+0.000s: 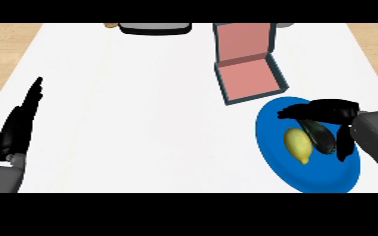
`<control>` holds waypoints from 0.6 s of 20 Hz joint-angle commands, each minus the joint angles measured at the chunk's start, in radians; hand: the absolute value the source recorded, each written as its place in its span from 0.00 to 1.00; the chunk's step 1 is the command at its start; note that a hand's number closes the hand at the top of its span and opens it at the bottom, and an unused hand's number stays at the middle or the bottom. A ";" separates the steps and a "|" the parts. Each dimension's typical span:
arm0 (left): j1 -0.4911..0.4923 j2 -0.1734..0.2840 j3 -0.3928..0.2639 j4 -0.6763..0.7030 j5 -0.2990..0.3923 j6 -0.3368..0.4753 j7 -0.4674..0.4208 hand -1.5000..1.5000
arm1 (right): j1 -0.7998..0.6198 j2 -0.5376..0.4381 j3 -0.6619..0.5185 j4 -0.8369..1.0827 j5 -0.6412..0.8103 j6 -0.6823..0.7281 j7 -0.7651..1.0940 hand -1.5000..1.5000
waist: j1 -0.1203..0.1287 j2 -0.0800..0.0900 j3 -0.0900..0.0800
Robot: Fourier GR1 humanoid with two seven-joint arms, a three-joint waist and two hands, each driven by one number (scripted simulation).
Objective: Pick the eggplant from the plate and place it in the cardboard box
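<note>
The black right hand [334, 115] is open over the dark long eggplant [319, 134] on the round blue plate [314, 180]; next grasp it and lift it to the open pink-lined cardboard box [251, 80].

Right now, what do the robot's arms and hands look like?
Both hands are black and glossy, with long thin fingers and a thumb. The left hand looks slim and pointed. The right hand looks chunkier, with rounded fingers. Each hand joins a smooth grey forearm, plain and tube-shaped. No cables, stickers or sleeves show on either arm.
</note>
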 commanded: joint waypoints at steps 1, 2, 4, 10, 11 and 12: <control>-0.015 -0.020 0.002 0.006 -0.013 -0.010 -0.001 0.50 | -0.025 0.049 -0.007 0.107 0.032 0.078 -0.103 0.00 | 0.010 0.007 0.004; -0.013 -0.040 -0.002 -0.005 -0.026 0.019 0.009 0.50 | 0.000 0.076 -0.022 0.076 0.010 0.081 -0.037 1.00 | 0.004 0.004 0.004; -0.014 0.022 0.042 -0.009 0.004 -0.040 0.011 0.50 | 0.058 0.110 -0.073 0.045 -0.008 -0.102 -0.013 1.00 | -0.001 0.003 0.005; -0.035 -0.020 0.042 0.006 -0.024 -0.044 0.031 0.50 | 0.013 0.134 -0.153 0.141 0.045 -0.198 -0.055 1.00 | 0.004 0.007 0.005; 0.044 -0.052 0.001 -0.072 -0.058 0.016 0.026 0.50 | 0.035 0.120 -0.210 0.115 -0.019 -0.217 0.115 1.00 | 0.001 0.001 0.004; 0.026 -0.022 0.025 -0.070 -0.031 -0.007 0.045 0.50 | 0.047 0.122 -0.262 0.135 -0.062 -0.256 0.248 1.00 | -0.013 -0.006 0.004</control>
